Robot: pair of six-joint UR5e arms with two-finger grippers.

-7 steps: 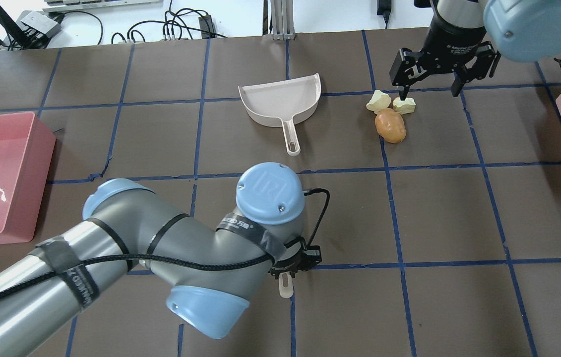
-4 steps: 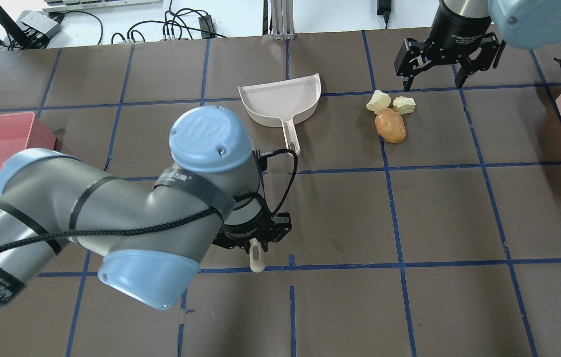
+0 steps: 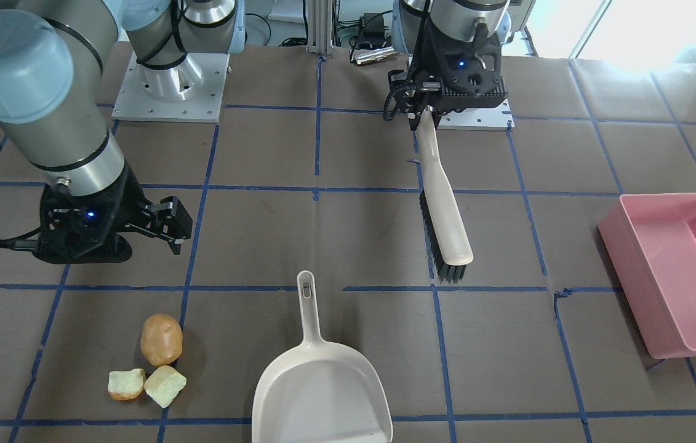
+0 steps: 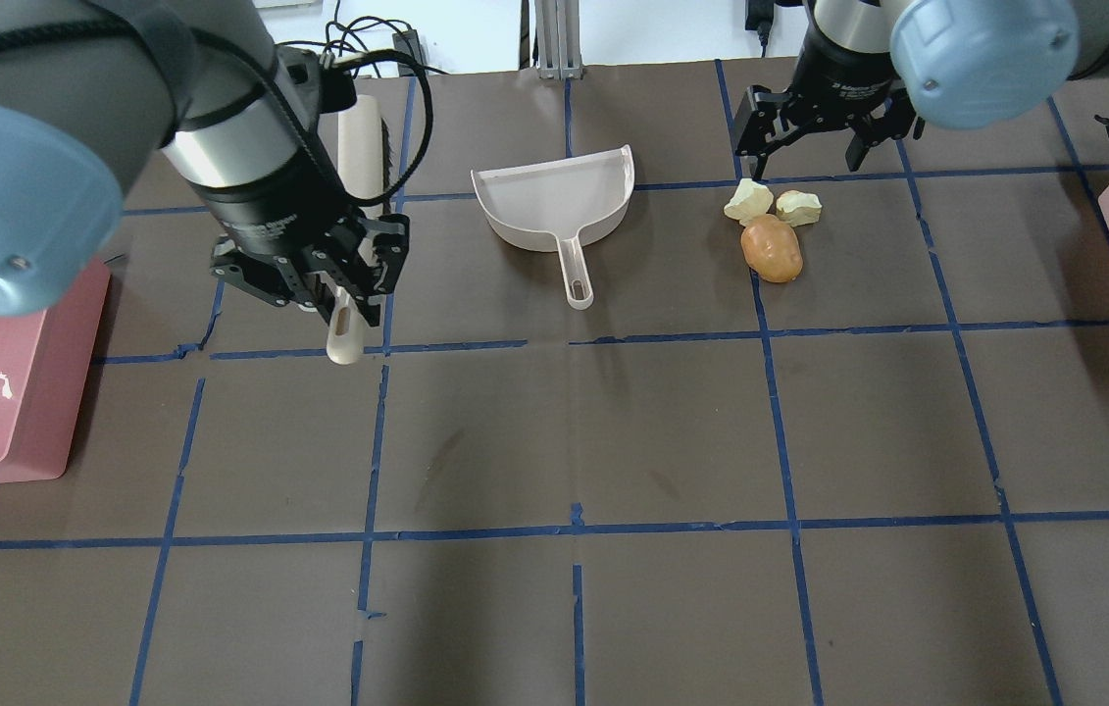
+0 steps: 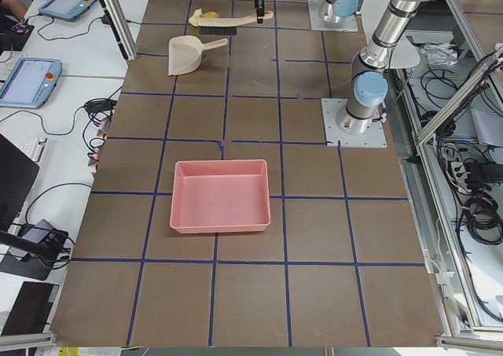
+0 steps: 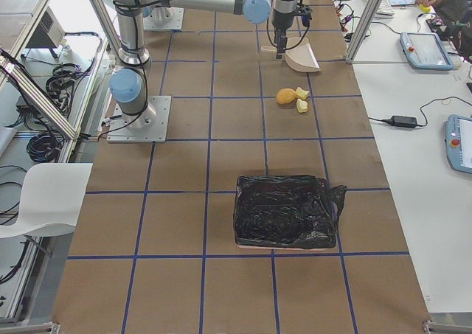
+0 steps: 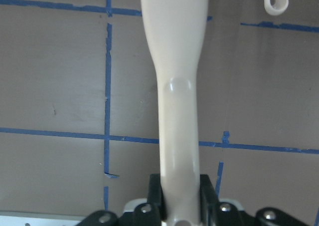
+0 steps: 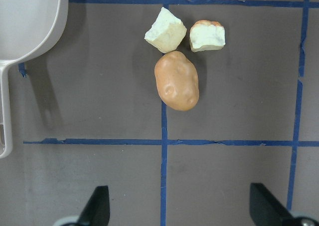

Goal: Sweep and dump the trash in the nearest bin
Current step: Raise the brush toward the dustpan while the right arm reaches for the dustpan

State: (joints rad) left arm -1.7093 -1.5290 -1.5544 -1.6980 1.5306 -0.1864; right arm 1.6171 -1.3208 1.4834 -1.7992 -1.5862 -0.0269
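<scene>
At the brown table (image 4: 613, 441) are one pink bin (image 3: 671, 196), one black-bagged bin (image 6: 284, 210), one dustpan (image 4: 554, 201), one brush (image 3: 446, 209) clamped at its handle by the left gripper (image 4: 338, 284), and, clustered beside the wide-spread right gripper (image 4: 799, 162), one brown lump (image 4: 771, 248) and two pale chunks (image 4: 748, 200) (image 4: 798, 207).

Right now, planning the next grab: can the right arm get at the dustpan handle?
Probably yes: the right gripper is open and empty, and the dustpan handle lies bare, with the brush well away.
</scene>
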